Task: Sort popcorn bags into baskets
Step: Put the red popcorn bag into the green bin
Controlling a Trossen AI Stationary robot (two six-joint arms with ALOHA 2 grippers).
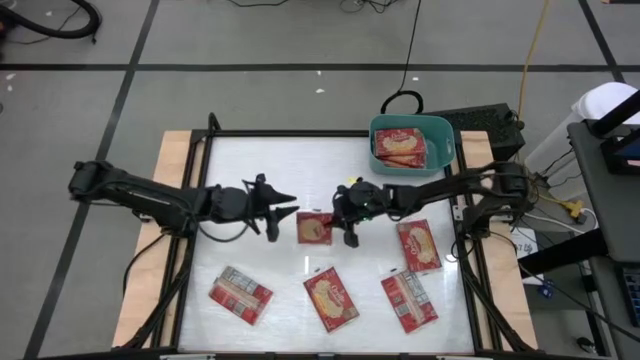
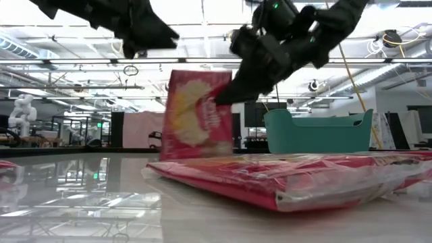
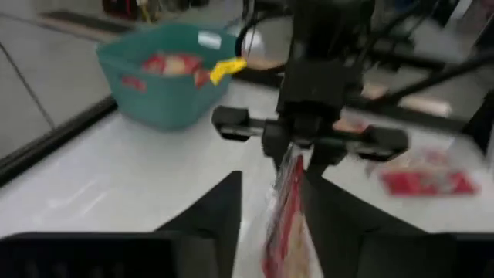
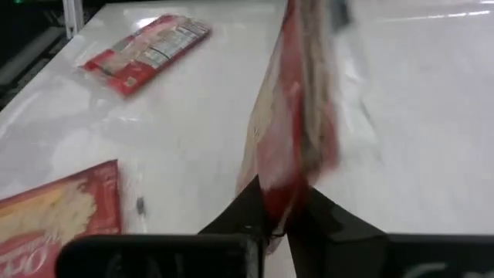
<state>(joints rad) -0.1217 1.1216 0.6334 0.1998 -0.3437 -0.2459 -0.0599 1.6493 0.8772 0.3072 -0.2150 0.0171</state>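
The right gripper (image 1: 343, 222) pinches one edge of a popcorn bag (image 1: 314, 228) near the middle of the table (image 1: 260, 180). In the right wrist view its two dark fingers (image 4: 255, 202) press together on the bag's red edge. The left gripper (image 1: 283, 212) is just beside the same bag on its other side, and its fingers (image 3: 220, 202) are spread apart with nothing between them; they do not touch it.

The held bag stands almost upright in the low view. It is flat and red with a yellow-tan picture of popcorn. White letters show on it, but they are too blurry to read.

Four more red bags (image 1: 331, 299) lie flat on the table toward the front. Two of them show a grey-white printed panel. The teal basket (image 1: 443, 130) sits at the far right corner with red bags inside.
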